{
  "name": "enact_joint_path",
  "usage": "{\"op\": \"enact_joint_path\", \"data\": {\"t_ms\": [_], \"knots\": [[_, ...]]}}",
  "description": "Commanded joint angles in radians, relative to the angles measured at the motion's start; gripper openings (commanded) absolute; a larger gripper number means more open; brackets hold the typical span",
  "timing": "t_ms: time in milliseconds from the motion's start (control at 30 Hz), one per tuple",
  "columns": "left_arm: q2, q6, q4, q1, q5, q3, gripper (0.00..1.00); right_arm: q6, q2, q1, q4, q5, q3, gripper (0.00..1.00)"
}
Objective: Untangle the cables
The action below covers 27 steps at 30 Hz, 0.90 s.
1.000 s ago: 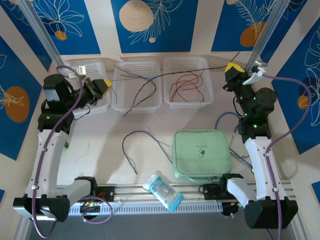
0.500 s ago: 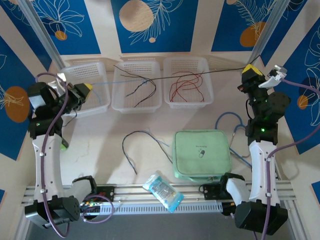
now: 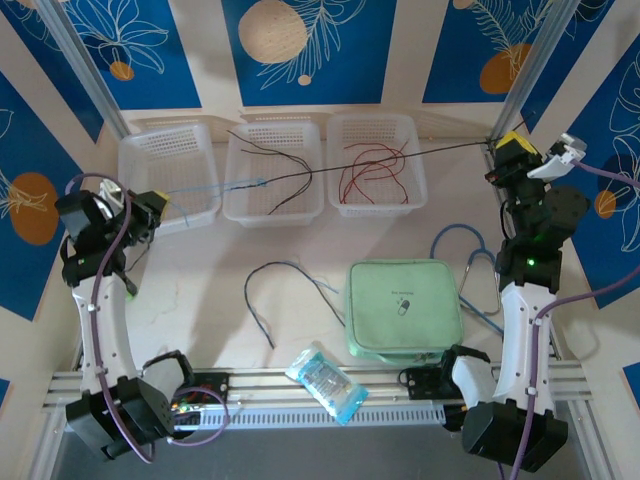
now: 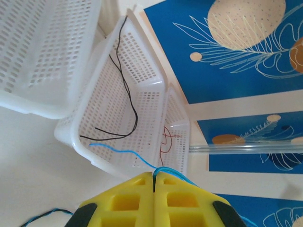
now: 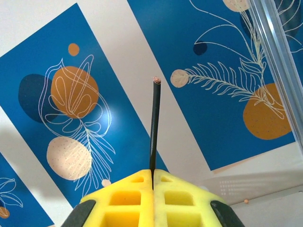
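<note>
Close in, the left gripper (image 4: 154, 176) has its yellow jaws pressed together on a blue wire (image 4: 124, 152), which leaves the fingertips and runs ahead to the near wall of the middle basket (image 4: 80, 125). Just past that wall, black strands (image 4: 127, 87) lie curled on the basket floor. Beyond it, furthest from these jaws, the right basket (image 4: 176, 124) holds red wires (image 4: 165, 137). Off to one side of the jaws sits the left basket (image 4: 45, 47).

At the right gripper (image 5: 152, 171) the jaws are likewise closed, pinching a black wire (image 5: 154, 127) whose cut end sticks straight out past the fingertips.

From above, the left gripper (image 3: 160, 202) and right gripper (image 3: 510, 145) are well apart at opposite sides of the table (image 3: 210, 260). The blue wire (image 3: 215, 187) crosses a corner of the left basket (image 3: 135, 165) and meets the black wire (image 3: 420, 153) in the middle basket (image 3: 240, 205). That black wire stretches taut from the right jaws across the right basket (image 3: 400, 200), over the red wires (image 3: 365, 170).
</note>
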Motion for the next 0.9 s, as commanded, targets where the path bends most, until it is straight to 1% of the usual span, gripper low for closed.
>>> {"op": "enact_joint_path", "data": {"t_ms": [0,333,700,867], "knots": [[-0.008,0.005,0.039,0.024,-0.016,-0.023,0.00,-0.019,-0.021,-0.016,0.013,0.020,0.055,0.00],[0.034,0.040,0.069,0.074,0.020,-0.102,0.00,-0.030,-0.012,-0.034,-0.006,0.008,0.154,0.00],[0.068,0.080,0.080,0.087,0.036,-0.154,0.00,-0.072,0.015,-0.038,-0.030,-0.012,0.266,0.00],[0.091,0.075,0.116,0.096,0.054,-0.177,0.00,-0.047,0.027,-0.044,-0.024,-0.025,0.288,0.00]]}}
